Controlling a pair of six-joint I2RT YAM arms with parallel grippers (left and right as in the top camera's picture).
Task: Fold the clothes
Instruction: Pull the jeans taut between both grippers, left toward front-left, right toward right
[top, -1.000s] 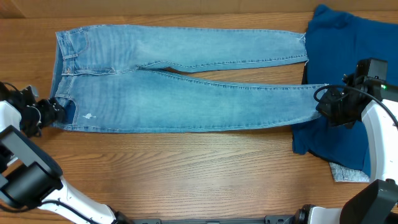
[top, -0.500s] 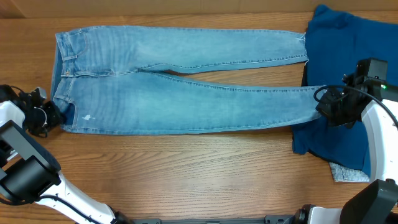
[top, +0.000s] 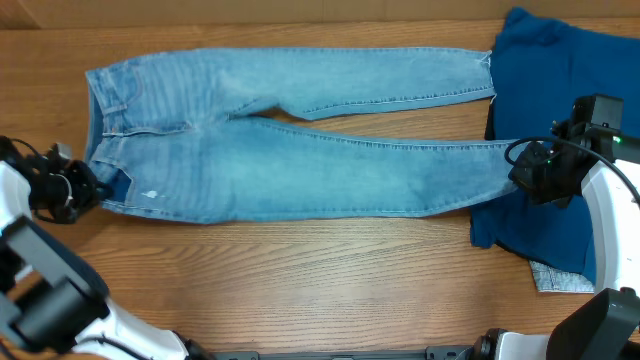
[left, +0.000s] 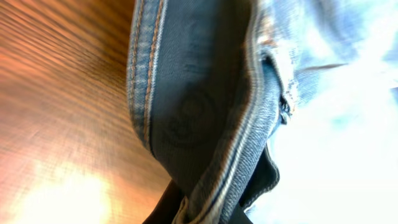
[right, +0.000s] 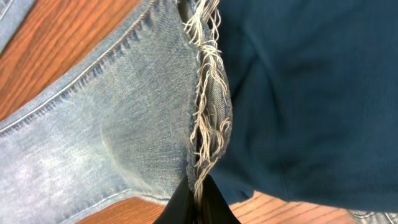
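The light-blue jeans (top: 300, 170) lie flat across the wooden table (top: 300, 290), waist at the left and frayed hems at the right. My left gripper (top: 97, 190) is shut on the near corner of the waistband (left: 199, 112), which fills the left wrist view above my left gripper (left: 202, 214). My right gripper (top: 516, 172) is shut on the frayed hem (right: 208, 112) of the near leg. That hem runs straight up from my right gripper (right: 198, 206) in the right wrist view. The far leg stretches toward the back right.
A large dark-blue garment (top: 560, 80) lies at the right end, partly under the near leg's hem, and shows as the dark-blue garment (right: 311, 93) beside it. A small grey cloth (top: 560, 278) peeks out below it. Bare wood runs along the front.
My left gripper has shut on the waistband corner and pulled it; the waist end has shifted and rumpled slightly. The right arm has held still.
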